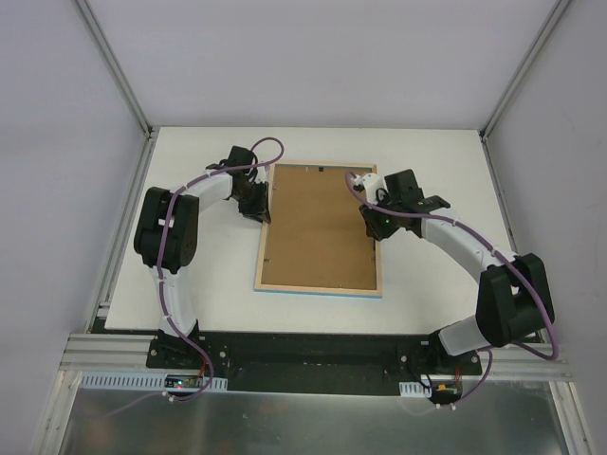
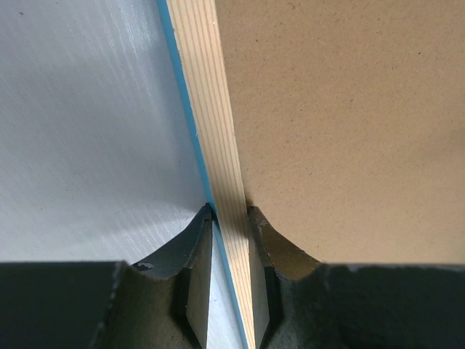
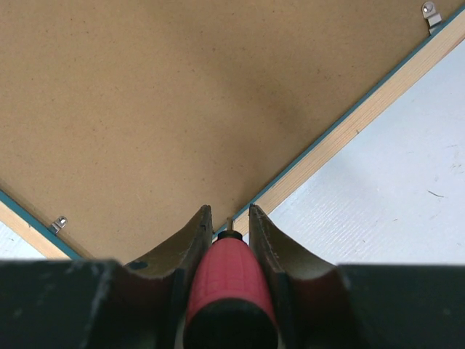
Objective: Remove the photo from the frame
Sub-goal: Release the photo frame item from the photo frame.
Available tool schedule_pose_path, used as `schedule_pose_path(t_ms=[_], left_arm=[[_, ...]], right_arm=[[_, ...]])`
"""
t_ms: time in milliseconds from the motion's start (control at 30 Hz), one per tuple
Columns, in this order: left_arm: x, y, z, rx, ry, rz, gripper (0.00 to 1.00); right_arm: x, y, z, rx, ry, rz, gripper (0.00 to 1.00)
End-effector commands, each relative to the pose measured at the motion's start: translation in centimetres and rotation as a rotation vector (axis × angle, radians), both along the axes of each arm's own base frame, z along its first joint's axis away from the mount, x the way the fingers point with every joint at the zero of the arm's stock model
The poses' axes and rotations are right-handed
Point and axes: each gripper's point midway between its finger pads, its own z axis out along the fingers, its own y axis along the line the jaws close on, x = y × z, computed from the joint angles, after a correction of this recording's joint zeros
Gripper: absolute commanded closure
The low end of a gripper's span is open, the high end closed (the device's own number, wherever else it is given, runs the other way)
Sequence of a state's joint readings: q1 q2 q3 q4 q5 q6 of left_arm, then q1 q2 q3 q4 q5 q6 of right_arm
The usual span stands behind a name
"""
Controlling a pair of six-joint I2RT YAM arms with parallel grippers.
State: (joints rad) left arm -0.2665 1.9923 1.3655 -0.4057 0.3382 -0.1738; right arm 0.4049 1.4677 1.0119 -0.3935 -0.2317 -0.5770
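Stiffness is what I count on with the frame (image 1: 319, 290): a thin, rigid rectangle with a pale wood rim and a blue edge, light enough, I judge, to slide on the table (image 1: 427, 152) unless it is pinned. It lies face down near the middle of the table, between the two arms, with the brown backing board (image 1: 318, 227) uppermost. The photo is hidden beneath that board, so I cannot see it. I expect a glossy print, light and bendy, easily creased or smudged, and best taken by an edge once the board is off. The frame's long axis runs from the near edge of the table toward the far one, only slightly tilted, with its short sides facing the arm bases and the back wall. The left gripper (image 2: 229, 214) has its jaws narrow, clamped across the wooden rim on the frame's left long side, one finger outside it and one on the board side. The right gripper (image 3: 227, 218) grips a red-handled tool (image 3: 229, 280), with the tip set where the right-hand rim meets the board. Small metal clips (image 3: 430, 13) show at the board's edge, and I judge they hold it in.
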Motion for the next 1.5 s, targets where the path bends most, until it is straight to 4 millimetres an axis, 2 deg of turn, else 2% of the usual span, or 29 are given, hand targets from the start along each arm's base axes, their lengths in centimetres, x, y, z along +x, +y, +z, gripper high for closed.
schedule_pose_path(t_ms=[0, 100, 400, 600, 700, 867, 1200, 1467], left_arm=[[-1.2, 1.3, -3.3, 0.061, 0.07, 0.014, 1.0], [-1.2, 1.3, -3.3, 0.06, 0.071, 0.015, 1.0], [-1.1, 1.4, -3.3, 0.07, 0.07, 0.023, 1.0], [-1.0, 1.6, -3.3, 0.075, 0.066, 0.028, 1.0], [-1.1, 1.6, -3.3, 0.073, 0.067, 0.029, 1.0], [-1.1, 1.6, -3.4, 0.075, 0.068, 0.03, 1.0], [-1.0, 1.5, -3.3, 0.073, 0.067, 0.031, 1.0], [-1.0, 1.6, -3.3, 0.074, 0.065, 0.03, 1.0]], right_arm=[[0.8, 0.7, 0.8, 0.014, 0.006, -0.006, 0.99], [-0.1, 0.7, 0.2, -0.001, 0.065, 0.025, 0.99], [-2.0, 1.3, 0.5, -0.017, 0.134, 0.116, 0.99], [-2.4, 1.4, 0.2, -0.033, 0.151, 0.136, 0.99], [-2.0, 1.3, -0.3, -0.046, 0.145, 0.122, 0.99], [-0.5, 1.3, 0.9, -0.03, 0.067, 0.069, 0.99], [0.5, 1.0, 1.9, 0.018, 0.047, 0.004, 0.99], [0.7, 0.6, 0.2, -0.026, 0.097, -0.009, 0.99]])
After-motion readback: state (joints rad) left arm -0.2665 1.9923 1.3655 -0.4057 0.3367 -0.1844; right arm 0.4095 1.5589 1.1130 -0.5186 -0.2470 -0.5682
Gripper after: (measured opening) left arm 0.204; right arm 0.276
